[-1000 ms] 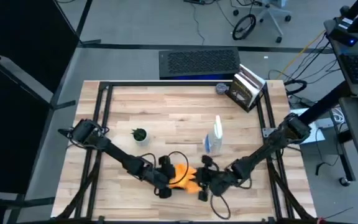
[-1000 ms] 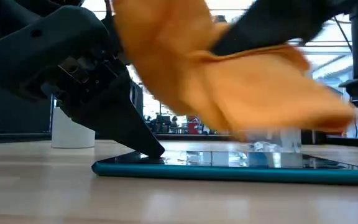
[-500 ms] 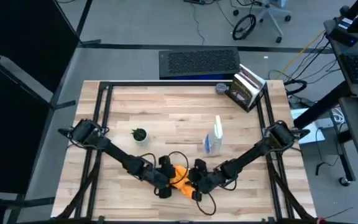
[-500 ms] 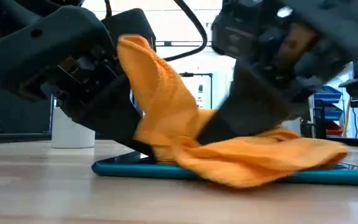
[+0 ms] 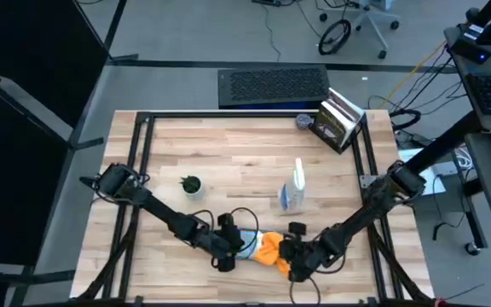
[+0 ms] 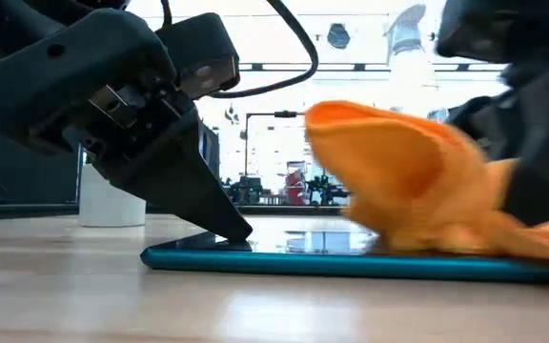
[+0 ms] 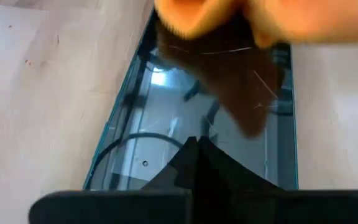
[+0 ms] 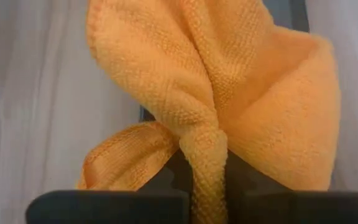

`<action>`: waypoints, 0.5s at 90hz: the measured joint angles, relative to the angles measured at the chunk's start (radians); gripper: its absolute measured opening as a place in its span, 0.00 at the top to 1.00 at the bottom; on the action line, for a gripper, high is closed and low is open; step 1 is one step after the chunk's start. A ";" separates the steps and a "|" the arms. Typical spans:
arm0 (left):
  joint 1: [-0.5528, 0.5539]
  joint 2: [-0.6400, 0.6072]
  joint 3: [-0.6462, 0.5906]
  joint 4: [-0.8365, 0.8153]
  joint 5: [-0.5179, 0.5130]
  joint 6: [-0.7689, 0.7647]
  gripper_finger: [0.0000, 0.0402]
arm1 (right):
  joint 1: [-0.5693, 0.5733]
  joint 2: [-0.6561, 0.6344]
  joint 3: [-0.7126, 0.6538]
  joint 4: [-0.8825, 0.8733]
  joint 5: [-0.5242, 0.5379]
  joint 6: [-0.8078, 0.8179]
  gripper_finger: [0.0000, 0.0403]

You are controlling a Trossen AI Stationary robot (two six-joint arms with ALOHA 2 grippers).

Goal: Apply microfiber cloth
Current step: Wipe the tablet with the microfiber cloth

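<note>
Compared with half a second earlier, we see that the right gripper has drawn the microfiber cloth rightward along the tablet, uncovering the screen's left part. In the right wrist view, we find its fingers pinching a twisted fold of the cloth, which bunches up ahead of them. In the low view, the cloth lies heaped on the tablet's right half, touching the screen. The left gripper presses its fingertip on the tablet's left end; the left wrist view shows its fingers pressed together on the glass. We also note a spray bottle and a small potted plant standing farther back on the wooden table.
</note>
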 joint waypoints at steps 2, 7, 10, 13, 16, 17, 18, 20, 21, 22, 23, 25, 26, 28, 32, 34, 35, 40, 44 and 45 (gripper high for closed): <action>0.000 0.000 0.000 0.001 0.000 0.000 1.00 | 0.005 -0.011 -0.002 -0.020 -0.013 0.009 0.97; 0.000 -0.004 0.003 0.003 0.000 -0.002 1.00 | 0.015 -0.039 -0.010 -0.053 -0.027 0.031 0.97; 0.000 -0.014 0.011 -0.007 0.002 -0.001 1.00 | 0.019 -0.064 -0.011 -0.061 -0.037 0.041 0.97; 0.000 -0.022 0.020 -0.016 0.004 0.000 1.00 | 0.023 -0.094 -0.010 -0.057 -0.036 0.051 0.97; 0.001 -0.032 0.030 -0.027 0.007 0.002 1.00 | 0.028 -0.123 -0.007 -0.049 -0.029 0.064 0.97; 0.001 -0.036 0.033 -0.030 0.008 0.004 1.00 | 0.030 -0.133 -0.006 -0.046 -0.027 0.069 0.97; 0.001 -0.041 0.035 -0.033 0.009 0.008 1.00 | 0.032 -0.141 -0.006 -0.041 -0.024 0.072 0.97; 0.001 -0.053 0.038 -0.041 0.014 0.020 1.00 | 0.036 -0.155 -0.005 -0.034 -0.019 0.077 0.97; 0.001 -0.059 0.039 -0.047 0.015 0.027 1.00 | 0.038 -0.161 -0.004 -0.031 -0.017 0.080 0.97; 0.001 -0.065 0.040 -0.053 0.017 0.033 1.00 | 0.041 -0.167 -0.004 -0.029 -0.015 0.083 0.97; 0.001 -0.073 0.041 -0.056 0.017 0.040 1.00 | 0.043 -0.172 -0.004 -0.026 -0.013 0.084 0.97; 0.001 -0.087 0.044 -0.057 0.017 0.054 1.00 | 0.047 -0.179 -0.004 -0.019 -0.008 0.087 0.97; 0.002 -0.094 0.047 -0.054 0.017 0.060 1.00 | 0.050 -0.180 -0.005 -0.012 -0.003 0.087 0.97; 0.003 -0.110 0.052 -0.044 0.016 0.074 1.00 | 0.056 -0.181 -0.006 0.007 0.008 0.087 0.97; 0.006 -0.146 0.057 -0.030 0.001 0.106 1.00 | 0.068 -0.180 -0.006 0.067 0.027 0.077 0.97; 0.009 -0.165 0.057 -0.037 -0.014 0.124 1.00 | 0.073 -0.175 -0.006 0.104 0.035 0.066 0.97; 0.011 -0.172 0.057 -0.042 -0.022 0.133 1.00 | 0.075 -0.171 -0.005 0.124 0.039 0.059 0.97; 0.025 -0.190 0.058 -0.060 -0.063 0.176 1.00 | 0.081 -0.139 -0.001 0.219 0.046 0.026 0.97; 0.039 -0.192 0.058 -0.090 -0.096 0.204 1.00 | 0.080 -0.098 -0.001 0.275 0.044 0.013 0.97; 0.044 -0.192 0.058 -0.101 -0.104 0.210 1.00 | 0.079 -0.086 -0.001 0.284 0.043 0.012 0.97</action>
